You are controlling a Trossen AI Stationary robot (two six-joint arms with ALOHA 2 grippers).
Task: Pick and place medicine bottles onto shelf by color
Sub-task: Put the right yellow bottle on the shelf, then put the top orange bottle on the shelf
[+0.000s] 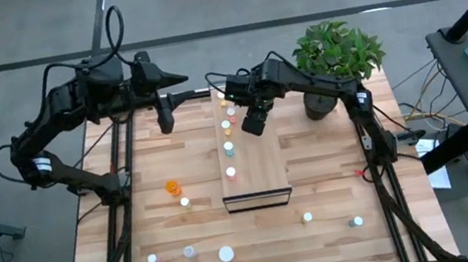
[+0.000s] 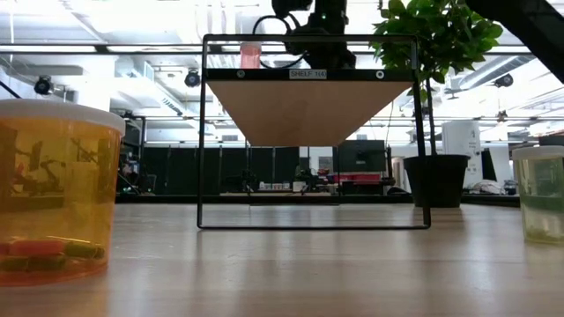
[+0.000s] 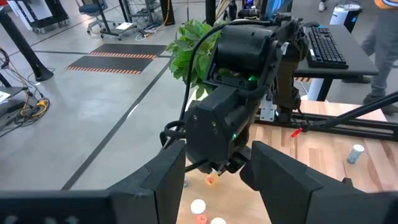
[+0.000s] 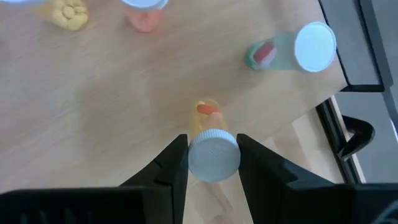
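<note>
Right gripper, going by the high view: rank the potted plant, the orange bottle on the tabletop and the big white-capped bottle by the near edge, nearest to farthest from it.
From the right gripper, over the shelf:
1. Potted plant, at the table's far right corner.
2. Orange bottle, on the tabletop left of the shelf.
3. Big white-capped bottle, near the table's front edge, left of centre.

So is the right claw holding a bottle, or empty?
Holding. In the right wrist view, the right claw has its fingers shut on a white-capped bottle above the light-wood shelf.
</note>
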